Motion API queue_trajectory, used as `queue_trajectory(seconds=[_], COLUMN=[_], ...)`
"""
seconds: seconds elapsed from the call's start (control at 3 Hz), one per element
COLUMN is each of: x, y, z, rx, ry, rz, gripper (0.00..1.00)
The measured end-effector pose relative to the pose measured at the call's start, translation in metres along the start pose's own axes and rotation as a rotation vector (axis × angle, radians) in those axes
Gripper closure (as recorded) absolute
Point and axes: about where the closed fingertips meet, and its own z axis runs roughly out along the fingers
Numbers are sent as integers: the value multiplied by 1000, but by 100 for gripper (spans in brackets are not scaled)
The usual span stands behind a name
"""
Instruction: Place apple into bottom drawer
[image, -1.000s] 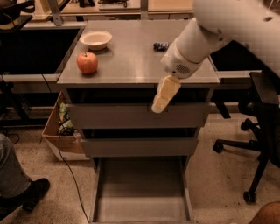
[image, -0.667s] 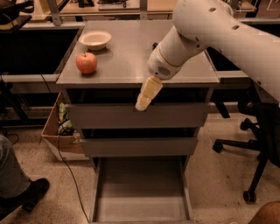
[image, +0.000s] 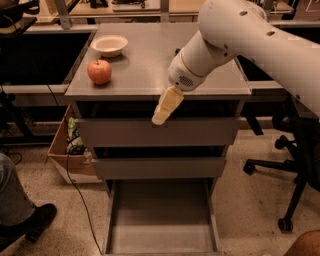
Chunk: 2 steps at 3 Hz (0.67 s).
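The red-orange apple (image: 99, 71) sits on the left side of the grey cabinet's top (image: 145, 75), in front of a cream-white bowl (image: 109, 45). The bottom drawer (image: 162, 222) is pulled out toward the camera, and its flat grey floor shows nothing in it. My gripper (image: 167, 106) hangs from the large white arm (image: 240, 35) at the cabinet's front edge, pointing down over the top drawer's front panel. It is to the right of the apple, lower in the view, and apart from it. Nothing shows in it.
The two upper drawers (image: 160, 132) are shut. A cardboard box (image: 70, 150) with clutter stands left of the cabinet, with a cable trailing past it. A person's leg and shoe (image: 20, 215) are at the bottom left. A black office chair (image: 295, 165) stands at the right.
The arm has swung to the left, carrying the gripper left along the cabinet's front edge, closer to the apple. The apple, the bowl and the drawers have not moved.
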Motion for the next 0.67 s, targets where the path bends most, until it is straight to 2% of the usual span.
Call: queue_trajectory(seconds=[0.33,0.67], x=[-28,-68], y=[-25,-63], z=[17,31], rx=[42,101], ry=[-97,-205], rz=[35,44], gripper=[0,0])
